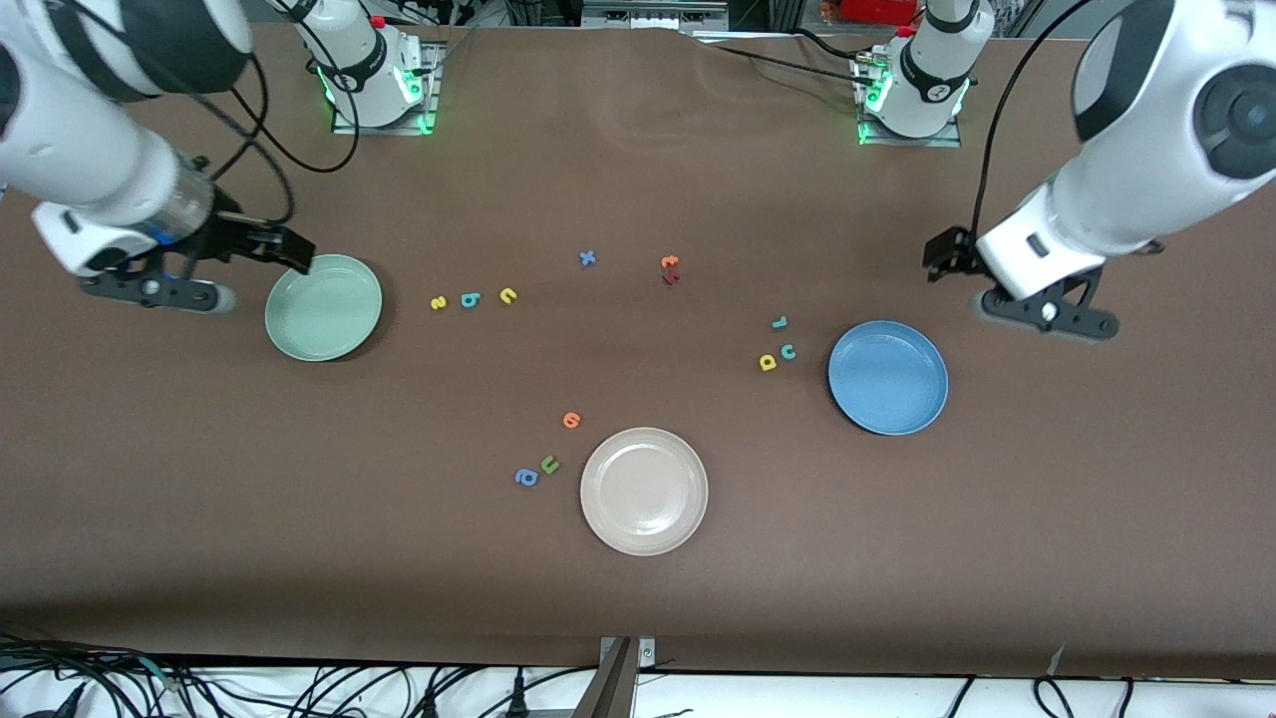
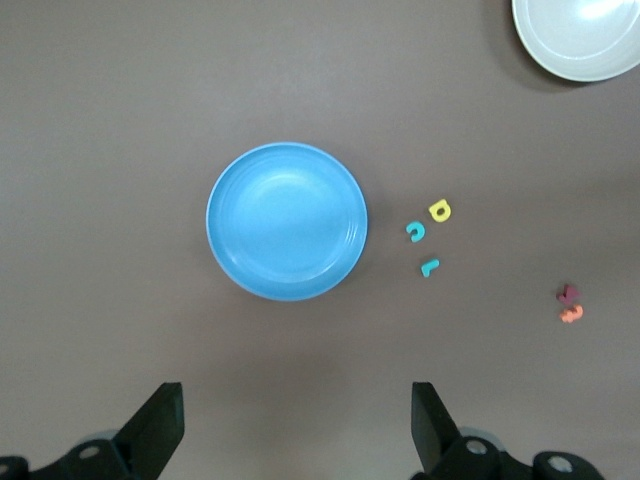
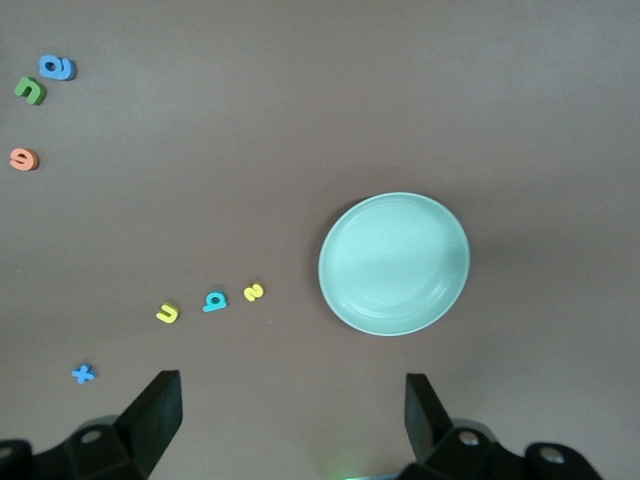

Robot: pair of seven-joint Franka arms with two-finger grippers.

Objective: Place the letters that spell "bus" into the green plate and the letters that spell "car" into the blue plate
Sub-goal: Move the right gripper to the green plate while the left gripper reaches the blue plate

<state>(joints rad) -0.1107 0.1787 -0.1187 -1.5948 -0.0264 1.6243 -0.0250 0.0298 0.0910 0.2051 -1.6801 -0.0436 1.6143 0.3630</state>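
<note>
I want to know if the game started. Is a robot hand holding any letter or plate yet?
No, nothing is held. The left gripper hangs open near the blue plate, the right gripper open by the green plate. All letters lie on the table.

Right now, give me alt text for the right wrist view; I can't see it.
The open right gripper hangs over bare table beside the empty green plate. The yellow s, teal b and yellow u lie in a row next to the plate.
</note>
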